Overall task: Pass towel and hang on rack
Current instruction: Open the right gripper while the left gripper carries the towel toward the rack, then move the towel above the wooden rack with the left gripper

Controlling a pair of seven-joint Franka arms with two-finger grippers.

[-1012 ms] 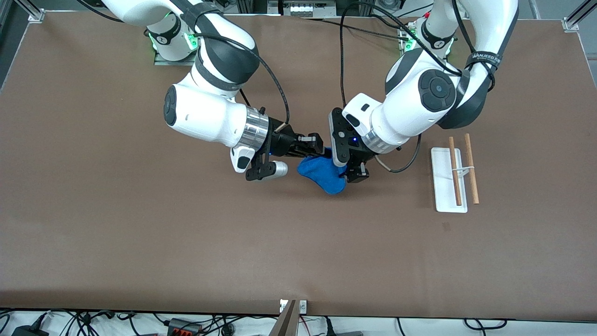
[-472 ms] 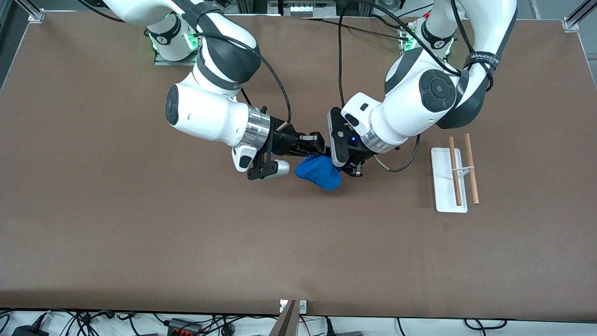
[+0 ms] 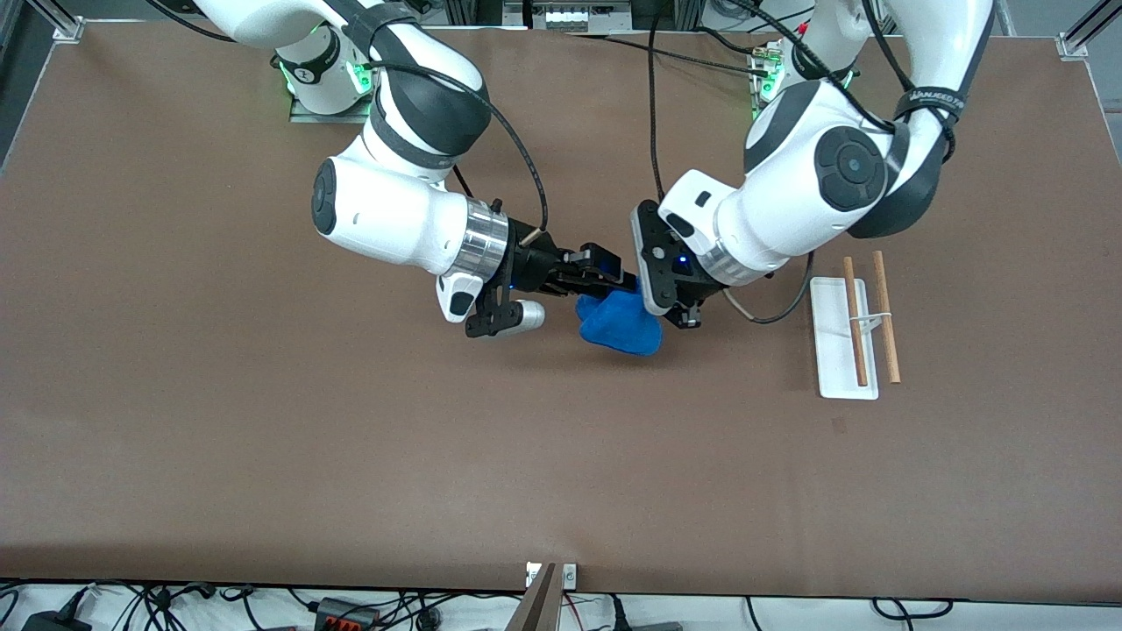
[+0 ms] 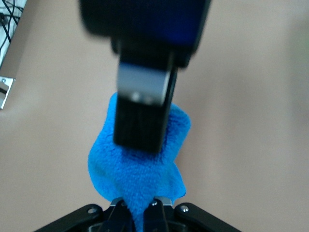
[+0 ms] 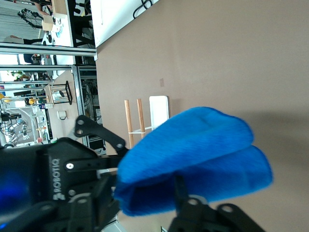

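A blue towel [image 3: 618, 326] hangs bunched over the middle of the table. My left gripper [image 3: 656, 307] is shut on one end of it, and the cloth shows pinched between its fingertips in the left wrist view [image 4: 137, 203]. My right gripper [image 3: 617, 282] is at the towel's other end, with its fingers apart around the thick fold [image 5: 142, 193]. One of its fingers [image 4: 140, 125] lies across the towel [image 4: 140, 169]. The rack [image 3: 833, 350], a white base with two wooden rods, stands toward the left arm's end of the table and also shows in the right wrist view [image 5: 140, 116].
The brown table [image 3: 351, 456] has bare room nearer the front camera. Cables hang from both arms above the towel. The table's edge with a metal bracket [image 3: 552, 574] is nearest the camera.
The left gripper and the towel have shifted a little toward the rack. The right gripper's fingers have spread around the cloth. The towel hangs more bunched than before.
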